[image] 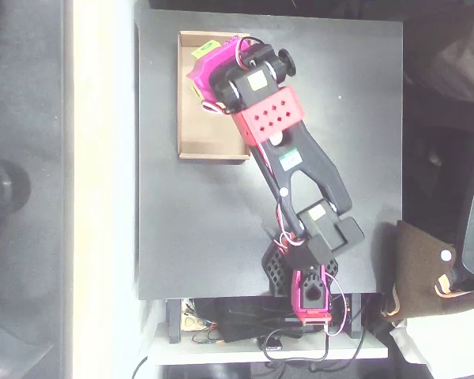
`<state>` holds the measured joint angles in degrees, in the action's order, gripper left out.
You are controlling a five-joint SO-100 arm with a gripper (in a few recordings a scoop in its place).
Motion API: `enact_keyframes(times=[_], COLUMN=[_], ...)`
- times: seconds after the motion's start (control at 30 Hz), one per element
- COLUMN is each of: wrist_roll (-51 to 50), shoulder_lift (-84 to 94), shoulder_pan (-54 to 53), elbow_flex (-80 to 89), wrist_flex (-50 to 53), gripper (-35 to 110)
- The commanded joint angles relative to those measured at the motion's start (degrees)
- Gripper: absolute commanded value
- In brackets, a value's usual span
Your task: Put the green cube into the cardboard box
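Count, overhead view
1 cardboard box [196,134] at 11 o'clock on 1 black table [205,237]; 1 green cube [204,50] (just a sliver showing) at the box's 12 o'clock end; 1 arm [304,170], 1 gripper [205,75].

A hobby lab or workshop corner: a black surface [205,237] carries a 3D-printed arm [300,166], with loose wires and electronics [245,328] on a shelf below it
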<state>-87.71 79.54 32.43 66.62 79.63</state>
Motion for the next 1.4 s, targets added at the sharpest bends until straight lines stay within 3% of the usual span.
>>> enact_keyframes(times=[0.0,0.53,1.1,1.37], wrist_roll=[-1.23,-1.23,-0.44,-0.44], shoulder_lift=[-2.11,-16.08,-17.84,-17.93], shoulder_pan=[0.79,0.79,0.88,0.88], elbow_flex=[-0.88,-0.88,-0.97,-0.97], wrist_flex=[0.35,0.44,0.44,0.35], gripper=[9,9,10,34])
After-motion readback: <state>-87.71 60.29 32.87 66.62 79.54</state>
